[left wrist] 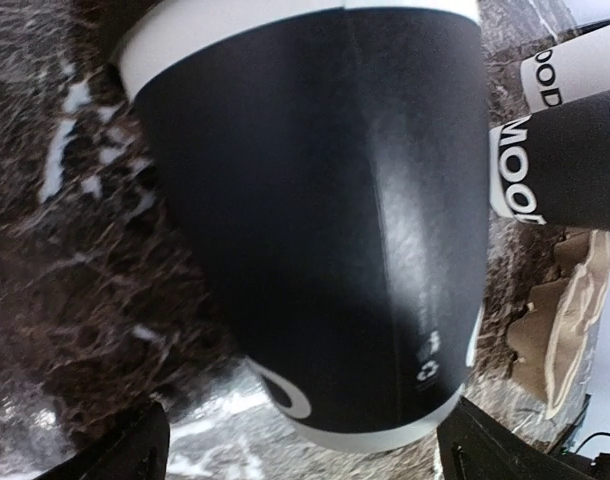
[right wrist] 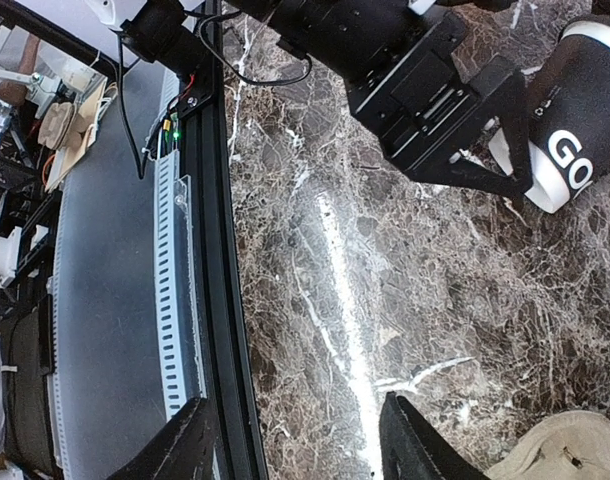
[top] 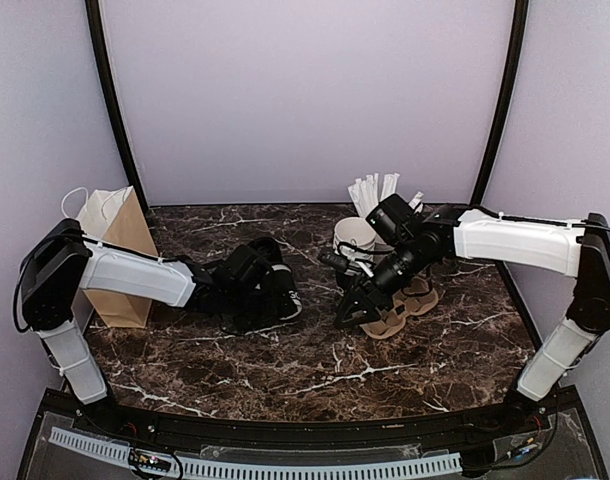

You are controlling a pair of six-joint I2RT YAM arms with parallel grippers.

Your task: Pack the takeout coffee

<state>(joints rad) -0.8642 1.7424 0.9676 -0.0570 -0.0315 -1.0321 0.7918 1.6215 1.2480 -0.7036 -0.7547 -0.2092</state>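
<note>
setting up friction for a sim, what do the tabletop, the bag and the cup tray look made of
Tabletop: dark marble or a marble-look laminate, white veins, slight sheen.
Bag: matte brown kraft paper, creased folds, white cord handle.
Cup tray: likely moulded pulp, dull tan, rounded wells.

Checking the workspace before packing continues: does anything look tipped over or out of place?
Yes. A black paper cup lies on its side on the marble table, between the open fingers of the left gripper, instead of standing. No spill shows.
</note>
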